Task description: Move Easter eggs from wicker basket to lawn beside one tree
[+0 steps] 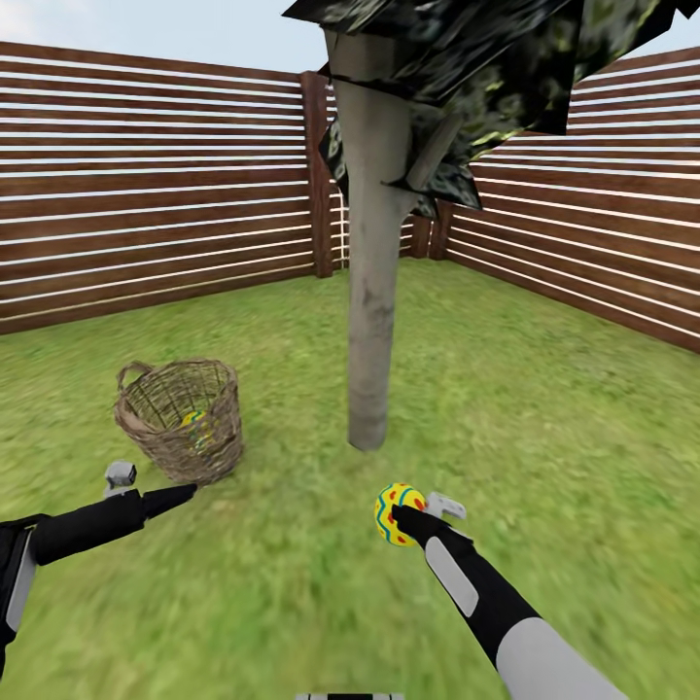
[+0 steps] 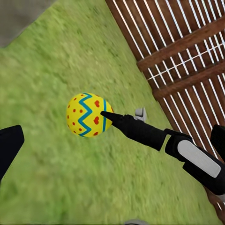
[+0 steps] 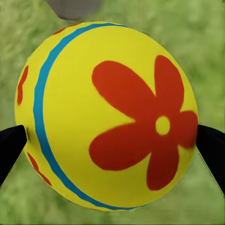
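At the near left, the left gripper (image 1: 180, 497) reaches toward the wicker basket (image 1: 181, 418) just beyond it, its fingers apart around nothing; the basket stands upright on the lawn (image 1: 544, 408), left of the tree (image 1: 372, 292), with one Easter egg (image 1: 193, 423) visible through the weave; to the right, nearer than the trunk, the right gripper (image 1: 401, 516) has its fingers clamped on another egg (image 1: 397, 512) held above the grass; the fence (image 1: 146, 224) closes the far side.

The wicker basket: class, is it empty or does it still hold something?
Not empty. Through the wicker basket weave, a yellow egg shows inside; whether more remain, cannot tell.
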You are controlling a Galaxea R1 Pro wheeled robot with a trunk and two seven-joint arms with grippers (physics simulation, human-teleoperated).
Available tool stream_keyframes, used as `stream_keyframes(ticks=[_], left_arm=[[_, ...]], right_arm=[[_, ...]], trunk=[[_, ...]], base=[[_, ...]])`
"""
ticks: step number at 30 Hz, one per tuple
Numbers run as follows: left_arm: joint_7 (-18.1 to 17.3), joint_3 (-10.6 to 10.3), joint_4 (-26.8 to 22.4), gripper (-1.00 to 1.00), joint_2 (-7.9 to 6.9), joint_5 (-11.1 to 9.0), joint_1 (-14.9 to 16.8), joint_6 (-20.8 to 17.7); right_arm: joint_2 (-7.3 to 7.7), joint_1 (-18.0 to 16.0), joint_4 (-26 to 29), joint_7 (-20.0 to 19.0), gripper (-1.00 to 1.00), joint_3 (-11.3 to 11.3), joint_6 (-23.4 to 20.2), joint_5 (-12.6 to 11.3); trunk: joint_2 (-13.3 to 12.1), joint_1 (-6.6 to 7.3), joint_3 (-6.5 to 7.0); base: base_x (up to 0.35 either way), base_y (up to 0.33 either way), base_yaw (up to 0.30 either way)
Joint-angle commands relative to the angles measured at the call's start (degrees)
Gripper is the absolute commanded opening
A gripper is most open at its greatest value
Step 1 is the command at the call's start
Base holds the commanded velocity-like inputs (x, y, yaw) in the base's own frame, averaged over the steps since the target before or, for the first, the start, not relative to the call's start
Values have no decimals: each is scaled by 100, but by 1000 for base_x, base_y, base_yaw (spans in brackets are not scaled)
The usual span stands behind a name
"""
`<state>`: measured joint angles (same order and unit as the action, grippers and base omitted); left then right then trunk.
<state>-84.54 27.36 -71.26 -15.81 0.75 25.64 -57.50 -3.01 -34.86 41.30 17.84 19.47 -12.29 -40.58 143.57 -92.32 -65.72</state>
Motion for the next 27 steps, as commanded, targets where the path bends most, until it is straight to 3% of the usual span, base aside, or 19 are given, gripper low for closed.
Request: stream_keyframes(ticks=[1, 7, 16, 27], left_arm=[[-22, 0, -2, 100, -1, 10, 3, -60], [-24, -2, -2, 100, -1, 12, 3, -60], [-33, 27, -2, 100, -1, 6, 3, -52], [-28, 28, -2, 100, -1, 6, 3, -54]], right_arm=[[3, -3, 10, 45, -100, 26, -13, -38], [-43, -3, 10, 45, -100, 38, -19, -12], [-112, -3, 4, 45, -100, 40, -19, 15], [-119, -3, -16, 45, -100, 40, -13, 27]], trunk=[[2, -2, -5], [2, -2, -5], [2, -2, 10], [17, -30, -233]], base=[[267, -90, 0], [46, -84, 5], [93, -136, 186], [1, -1, 4]])
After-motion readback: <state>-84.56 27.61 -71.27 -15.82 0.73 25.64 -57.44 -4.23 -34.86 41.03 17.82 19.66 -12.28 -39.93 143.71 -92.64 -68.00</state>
